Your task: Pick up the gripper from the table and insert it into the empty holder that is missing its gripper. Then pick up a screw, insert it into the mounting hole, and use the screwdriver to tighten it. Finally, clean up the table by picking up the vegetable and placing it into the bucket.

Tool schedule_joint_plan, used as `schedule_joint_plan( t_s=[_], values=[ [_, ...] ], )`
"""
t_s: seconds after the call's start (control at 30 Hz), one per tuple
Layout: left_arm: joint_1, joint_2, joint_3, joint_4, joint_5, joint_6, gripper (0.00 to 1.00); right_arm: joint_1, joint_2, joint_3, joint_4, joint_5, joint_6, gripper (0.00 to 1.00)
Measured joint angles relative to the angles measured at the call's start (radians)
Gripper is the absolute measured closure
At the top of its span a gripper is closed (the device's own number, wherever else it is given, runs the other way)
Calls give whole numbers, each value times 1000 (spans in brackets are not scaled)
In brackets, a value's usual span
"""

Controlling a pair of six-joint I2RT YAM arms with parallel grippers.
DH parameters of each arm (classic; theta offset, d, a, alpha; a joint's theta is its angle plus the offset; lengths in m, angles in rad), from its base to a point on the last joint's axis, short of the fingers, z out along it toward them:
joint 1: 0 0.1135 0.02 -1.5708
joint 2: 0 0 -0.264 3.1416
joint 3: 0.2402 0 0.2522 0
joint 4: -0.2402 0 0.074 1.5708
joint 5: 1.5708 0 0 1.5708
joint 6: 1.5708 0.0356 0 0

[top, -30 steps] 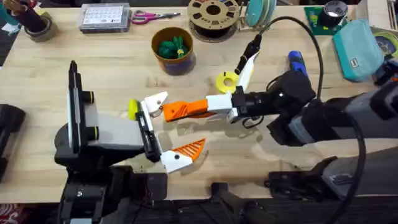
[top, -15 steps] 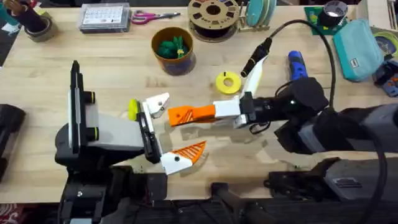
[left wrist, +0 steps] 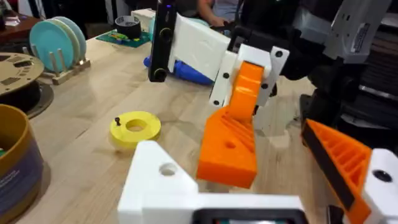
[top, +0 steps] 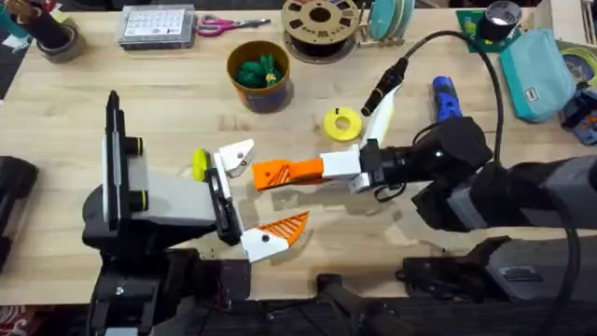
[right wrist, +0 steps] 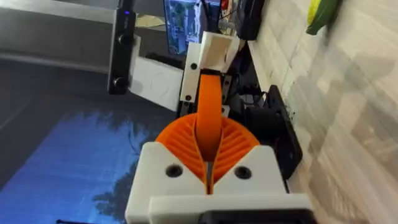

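My right gripper [top: 315, 169] is shut on the orange ribbed gripper [top: 272, 174], held level just above the table. The piece points at the white holder [top: 235, 154], the bare finger of my left gripper [top: 269, 187]. A small gap separates them. The left gripper stands open, and its other finger carries an orange pad [top: 283, 226]. In the left wrist view the orange gripper [left wrist: 233, 143] hangs just past the holder [left wrist: 163, 180]. A screw [left wrist: 117, 121] stands on a yellow disc [top: 341, 123]. The blue screwdriver [top: 445, 96] lies at the right. The green vegetable [top: 258, 69] lies on the table beside the left gripper.
A brown filament spool [top: 320, 25], a rack of plates [top: 392, 19], scissors [top: 229, 24] and a calendar box [top: 157, 26] line the table's far edge. A teal pouch [top: 536, 70] sits at the far right. The right arm's cable [top: 466, 56] loops above the table.
My right gripper has drawn back a little to the right with the orange gripper, away from the holder, then held still. The left arm has barely moved.
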Motion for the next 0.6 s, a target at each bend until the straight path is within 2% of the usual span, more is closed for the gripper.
schedule_joint_plan(
  t_s=[0.6],
  values=[
    [0,0,0,0,0,0,15,0,0,37,-32,-68,44,993]
  ],
)
